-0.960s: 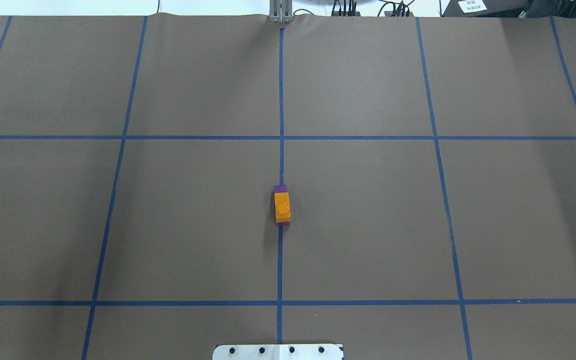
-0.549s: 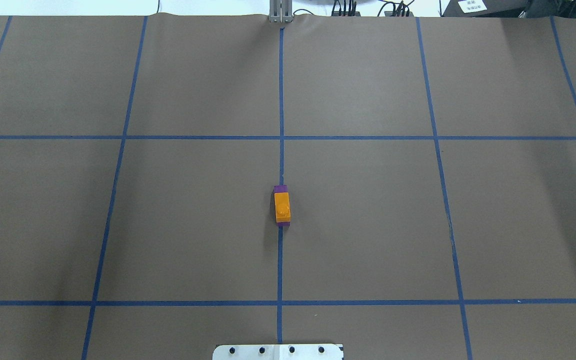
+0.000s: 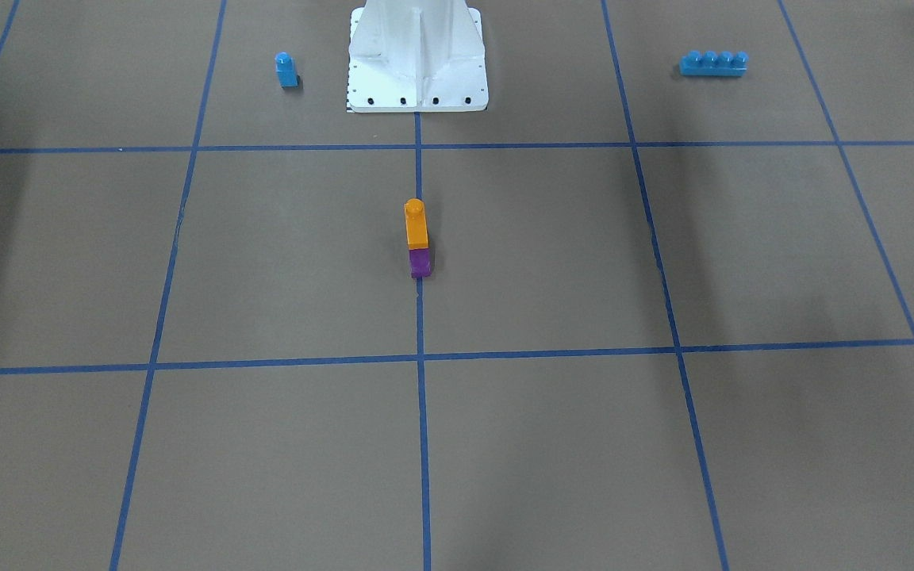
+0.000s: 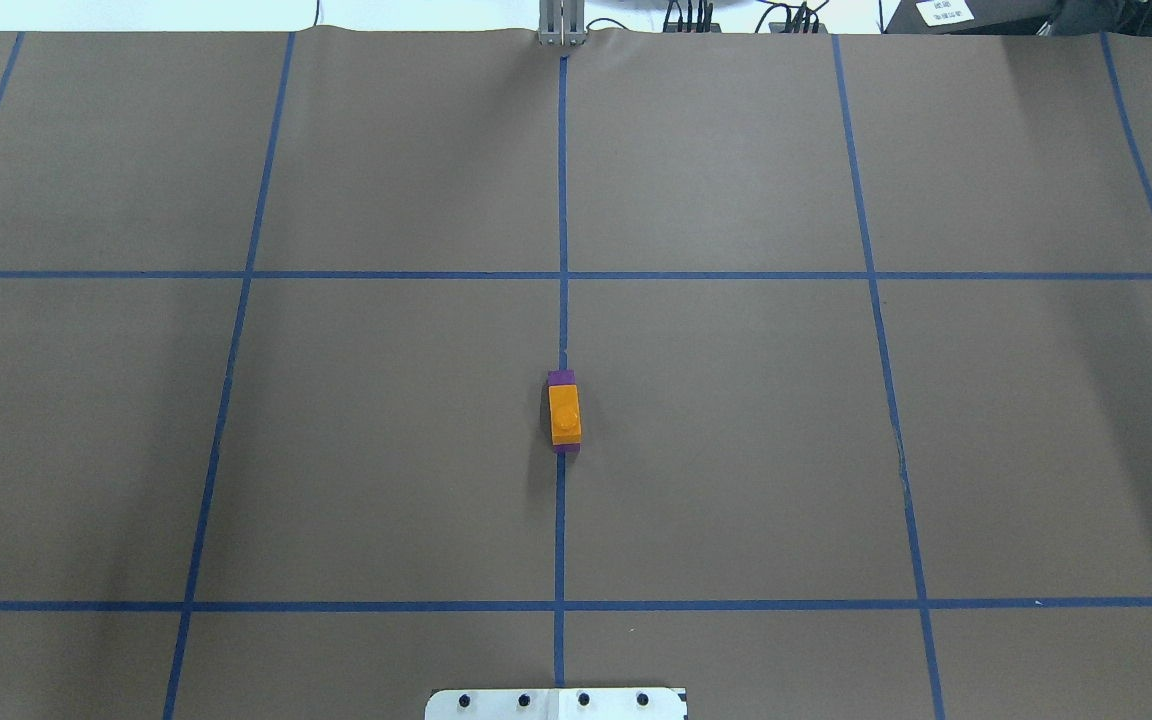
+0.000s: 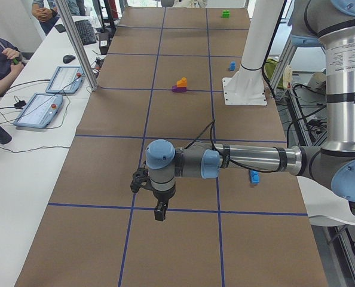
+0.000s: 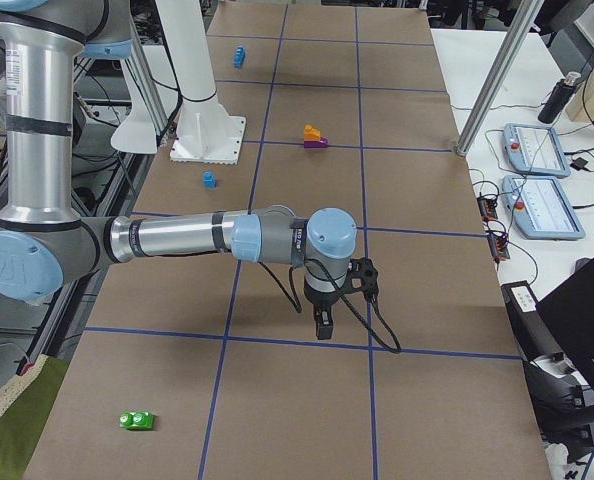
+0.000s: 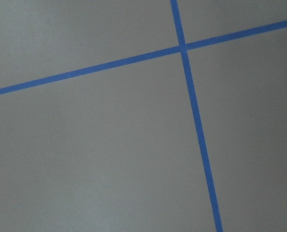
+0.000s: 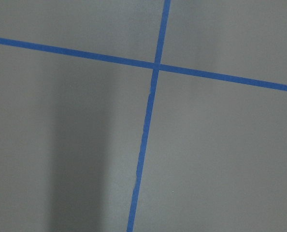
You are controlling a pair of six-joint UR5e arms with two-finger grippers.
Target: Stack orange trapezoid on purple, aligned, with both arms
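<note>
The orange trapezoid (image 4: 565,415) sits on top of the purple block (image 4: 562,377) on the table's centre line; the purple sticks out a little at both ends. The front-facing view shows the orange block (image 3: 416,226) above the purple one (image 3: 420,263). Both arms are far from the stack, out toward the table's ends. My left gripper (image 5: 159,212) shows only in the exterior left view and my right gripper (image 6: 323,328) only in the exterior right view. Both point down over bare paper; I cannot tell whether they are open or shut. The wrist views show only paper and blue tape.
A small blue single-stud block (image 3: 286,70) and a long blue brick (image 3: 713,63) lie either side of the white pedestal (image 3: 417,55). A green block (image 6: 136,420) lies near the right end. Control tablets (image 5: 37,110) and a person sit at the side table.
</note>
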